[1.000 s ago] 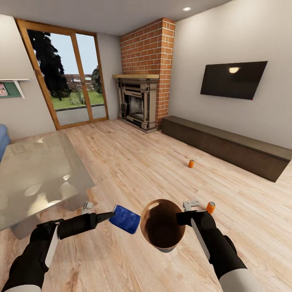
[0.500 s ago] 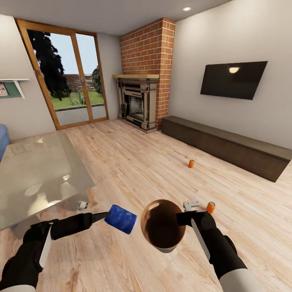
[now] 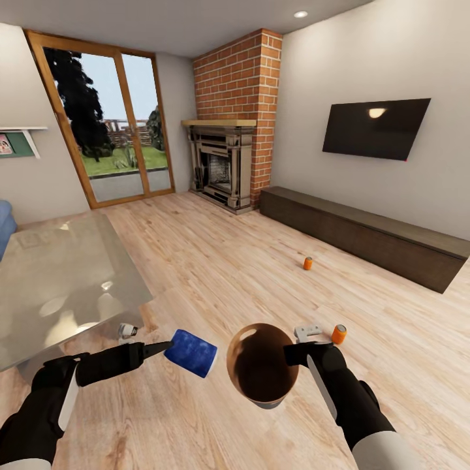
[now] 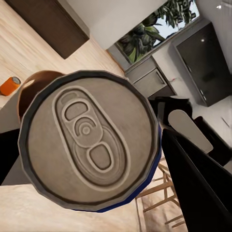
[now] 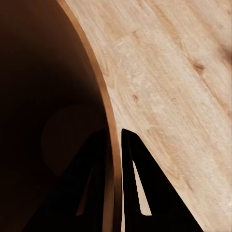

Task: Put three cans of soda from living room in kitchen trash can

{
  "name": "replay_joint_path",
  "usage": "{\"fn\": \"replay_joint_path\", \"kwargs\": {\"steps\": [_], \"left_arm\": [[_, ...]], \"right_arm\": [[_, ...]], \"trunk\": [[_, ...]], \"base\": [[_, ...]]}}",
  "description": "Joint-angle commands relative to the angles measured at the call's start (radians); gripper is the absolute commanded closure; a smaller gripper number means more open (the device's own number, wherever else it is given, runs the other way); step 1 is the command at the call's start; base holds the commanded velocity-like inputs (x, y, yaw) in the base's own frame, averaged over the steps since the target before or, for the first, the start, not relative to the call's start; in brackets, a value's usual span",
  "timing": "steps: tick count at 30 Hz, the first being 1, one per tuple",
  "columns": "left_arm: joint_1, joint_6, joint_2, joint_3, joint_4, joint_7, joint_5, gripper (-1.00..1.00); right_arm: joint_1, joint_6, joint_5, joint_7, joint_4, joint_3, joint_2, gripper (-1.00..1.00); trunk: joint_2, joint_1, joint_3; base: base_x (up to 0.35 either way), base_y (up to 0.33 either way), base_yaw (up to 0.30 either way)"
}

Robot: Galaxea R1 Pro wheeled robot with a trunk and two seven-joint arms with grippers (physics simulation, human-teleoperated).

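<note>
My left gripper [image 3: 164,348] is shut on a blue soda can [image 3: 189,352] with a grey metal top [image 4: 89,145], held on its side just left of the tash can. The tash can [image 3: 258,375], brown inside, is lifted and tilted, and my right gripper [image 3: 290,354] is shut on its rim [image 5: 104,121], one finger inside and one outside. Two small orange soda cans stand on the living room floor: one [image 3: 338,334] just beyond my right gripper, also in the left wrist view [image 4: 9,85], and one [image 3: 307,263] farther off near the low cabinet.
A glass-topped table [image 3: 65,281] stands close at the left. A long low dark cabinet [image 3: 365,235] runs along the right wall under a black television [image 3: 375,127]. The brick fireplace [image 3: 225,166] and glass doors [image 3: 111,130] are at the far end. Light wood floor lies between.
My left arm has drawn a little to the left with the blue can, widening its gap from the bin. The bin and right gripper have barely moved.
</note>
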Motion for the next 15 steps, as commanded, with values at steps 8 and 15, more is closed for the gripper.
{"fn": "replay_joint_path", "kwargs": {"steps": [8,15], "left_arm": [[0.0,0.001,-0.006,-0.003,0.003,-0.018,0.0,1.0],[0.0,-0.003,-0.092,-0.009,0.008,-0.017,-0.003,1.0]], "right_arm": [[0.0,-0.001,-0.011,0.004,0.001,0.0,0.002,1.0],[0.0,-0.002,-0.011,0.004,0.001,0.001,0.013,1.0]], "trunk": [[0.0,0.0,0.0],[0.0,0.0,0.0]], "base": [[0.0,0.0,0.0],[0.0,0.0,0.0]]}}
